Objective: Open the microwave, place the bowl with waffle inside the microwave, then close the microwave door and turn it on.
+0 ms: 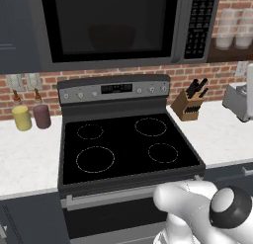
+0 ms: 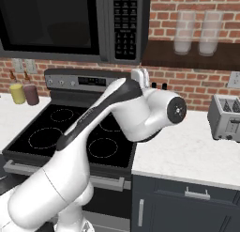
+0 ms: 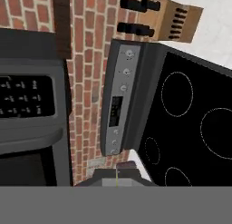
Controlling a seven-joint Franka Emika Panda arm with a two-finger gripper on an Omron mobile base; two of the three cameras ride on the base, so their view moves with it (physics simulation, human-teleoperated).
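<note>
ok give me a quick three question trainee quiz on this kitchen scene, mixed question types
1. True or false: the dark grey microwave door with the black glass window is shut.
2. What sits to the right of the black-topped stove, against the brick wall?
A. a wooden knife block
B. a kettle
C. a fruit basket
3. Fill in: the round reddish-brown bowl shows dimly ____ the microwave, behind the glass.

Key
1. true
2. A, the wooden knife block
3. inside
</note>
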